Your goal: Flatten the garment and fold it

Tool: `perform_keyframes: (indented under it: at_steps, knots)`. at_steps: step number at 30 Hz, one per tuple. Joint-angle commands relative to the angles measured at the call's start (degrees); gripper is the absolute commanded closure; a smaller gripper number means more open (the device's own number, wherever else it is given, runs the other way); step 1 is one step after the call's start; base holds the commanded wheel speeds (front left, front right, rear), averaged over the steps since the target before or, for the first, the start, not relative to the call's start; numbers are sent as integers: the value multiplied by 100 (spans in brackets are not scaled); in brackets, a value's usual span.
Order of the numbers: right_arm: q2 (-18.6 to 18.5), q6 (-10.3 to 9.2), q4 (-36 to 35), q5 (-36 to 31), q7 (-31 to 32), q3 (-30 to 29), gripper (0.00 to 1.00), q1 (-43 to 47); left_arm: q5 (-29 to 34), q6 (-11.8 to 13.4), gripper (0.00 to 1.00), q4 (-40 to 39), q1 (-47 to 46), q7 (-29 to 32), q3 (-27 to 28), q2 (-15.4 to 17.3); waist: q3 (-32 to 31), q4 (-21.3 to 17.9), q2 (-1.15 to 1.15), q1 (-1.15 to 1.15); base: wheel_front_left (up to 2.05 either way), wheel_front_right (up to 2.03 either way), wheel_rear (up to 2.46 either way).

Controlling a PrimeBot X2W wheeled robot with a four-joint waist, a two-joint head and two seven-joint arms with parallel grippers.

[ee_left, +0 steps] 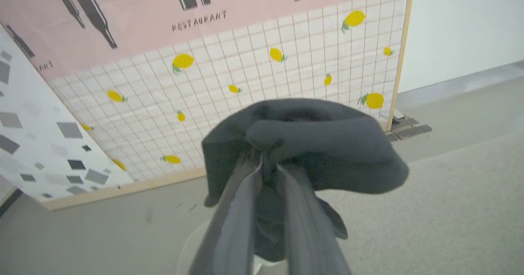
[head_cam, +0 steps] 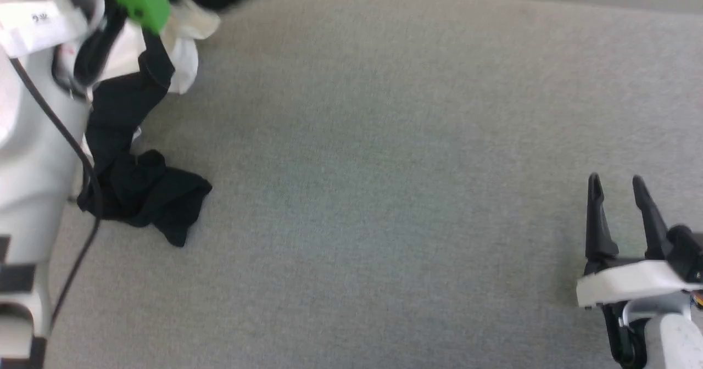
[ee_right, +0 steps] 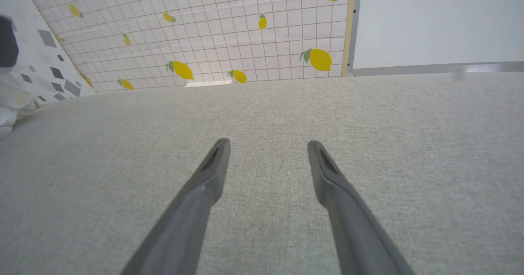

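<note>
The garment (head_cam: 137, 188) hangs in a bunch at the upper left of the head view. One black sleeve trails down onto the grey surface and white body cloth (head_cam: 184, 56) is gathered above it. In the left wrist view my left gripper (ee_left: 268, 164) is shut on a fold of the garment's dark cloth (ee_left: 311, 144), which bulges over the fingertips. My right gripper (head_cam: 618, 185) stands open at the lower right, far from the garment, low over bare surface. The right wrist view shows its fingers (ee_right: 213, 172) spread with nothing between them, and a bit of the garment (ee_right: 8, 103) at the left edge.
A wide grey fabric surface (head_cam: 384, 166) stretches between the two grippers. My left arm's pale forearm and black cable (head_cam: 33, 138) stand along the left edge. A lemon-patterned tiled panel (ee_left: 266, 70) and a white wall (ee_right: 430, 21) rise behind the surface.
</note>
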Motion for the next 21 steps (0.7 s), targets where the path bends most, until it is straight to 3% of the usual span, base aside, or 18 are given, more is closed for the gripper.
perform_keyframes:
  at_steps: [1, 13, 21]
  knots:
    - [-4, -9, 63, 43, -57, -38, 0, 88, 8, -38, 100, -100, -356, -153, -129, 21, -445, -332, 0, 0, 0, 0, 0]
    - [-4, -9, 324, 353, -106, -55, 0, 174, 430, -30, 100, 202, -2230, -806, -665, -551, -906, -1238, 0, 0, 0, 0, 0]
    - [-4, -9, 338, 499, -107, 15, 0, 308, 498, -36, 100, 749, -2966, -932, -966, -864, -1009, -1563, 0, 0, 0, 0, 0]
